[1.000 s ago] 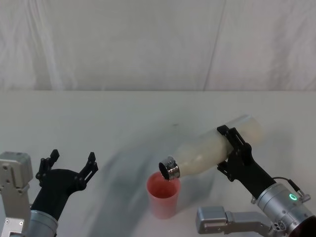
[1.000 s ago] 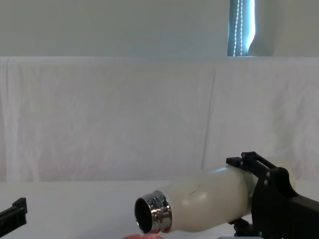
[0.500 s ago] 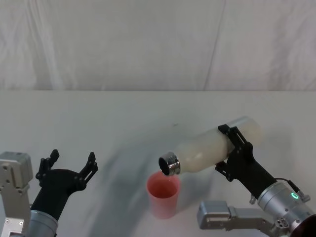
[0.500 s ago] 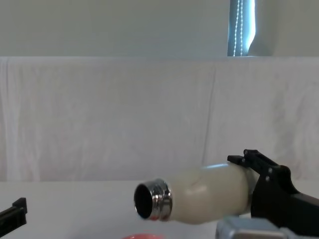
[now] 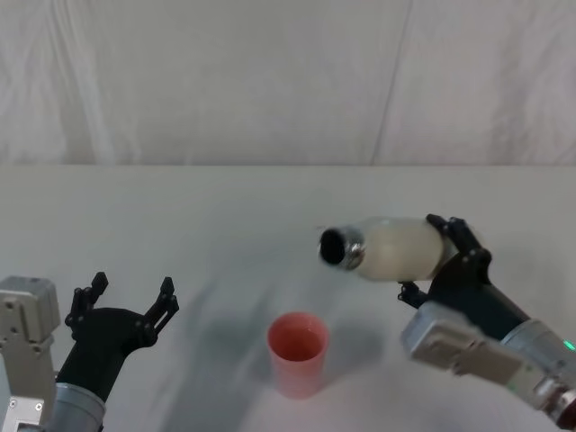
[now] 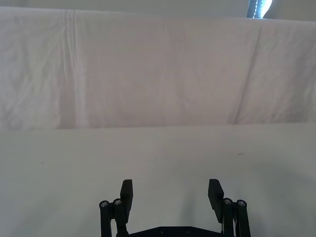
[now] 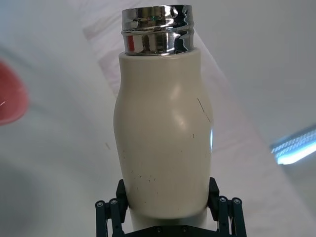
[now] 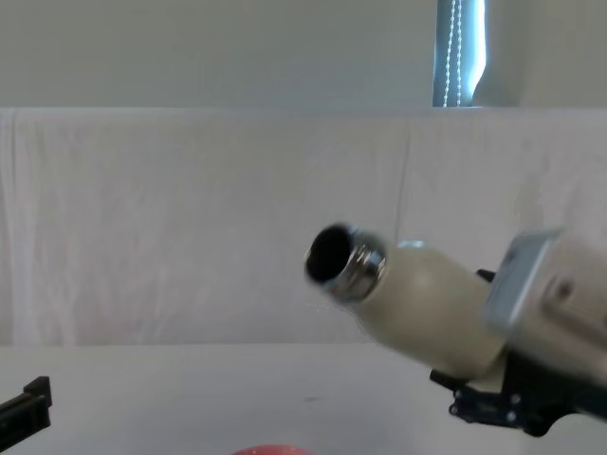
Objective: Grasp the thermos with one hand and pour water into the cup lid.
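The cream-white thermos hangs in the air with my right gripper shut around its lower body. It is tipped, steel neck pointing left and slightly upward in the chest view, where the thermos shows its dark open mouth. The pink-red cup lid stands upright on the table, below and left of the neck, apart from it. The right wrist view has the thermos between black fingers, with the cup lid off to one side. My left gripper rests open near the table's front left.
The table top is bare and white, and a white cloth hangs as a backdrop behind it. The left wrist view looks over the open left gripper across the bare table top to the cloth. The cup lid's rim peeks in at the chest view's lower edge.
The thermos neck has swung up and away from the cup lid, from dipping over its rim to pointing slightly upward. The right arm moved back and right. The left arm stayed still.
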Controlling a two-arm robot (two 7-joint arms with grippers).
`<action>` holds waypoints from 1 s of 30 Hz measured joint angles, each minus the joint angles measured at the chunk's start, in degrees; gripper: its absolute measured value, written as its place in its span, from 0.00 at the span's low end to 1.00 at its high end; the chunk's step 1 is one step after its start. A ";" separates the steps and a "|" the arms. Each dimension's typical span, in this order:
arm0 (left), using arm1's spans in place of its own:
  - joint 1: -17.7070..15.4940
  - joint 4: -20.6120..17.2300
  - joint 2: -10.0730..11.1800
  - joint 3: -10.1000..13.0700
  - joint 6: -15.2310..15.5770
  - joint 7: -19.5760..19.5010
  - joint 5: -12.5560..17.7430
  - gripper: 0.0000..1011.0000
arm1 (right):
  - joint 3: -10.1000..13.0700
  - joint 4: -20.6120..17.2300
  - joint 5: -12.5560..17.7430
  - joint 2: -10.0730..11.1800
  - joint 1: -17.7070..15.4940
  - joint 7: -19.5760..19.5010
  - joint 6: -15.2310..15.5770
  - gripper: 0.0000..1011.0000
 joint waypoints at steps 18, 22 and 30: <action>0.00 0.00 0.00 0.00 0.00 0.00 0.00 0.99 | 13.78 -4.31 32.36 -4.88 -5.62 12.31 5.31 0.95; 0.00 0.00 0.00 0.00 0.00 0.00 0.00 0.99 | 16.04 -4.52 38.31 -5.59 -6.65 13.29 6.67 0.95; 0.00 0.00 0.00 0.00 0.00 0.00 0.00 0.99 | 17.99 -3.20 45.82 -6.87 -7.04 13.77 8.59 0.95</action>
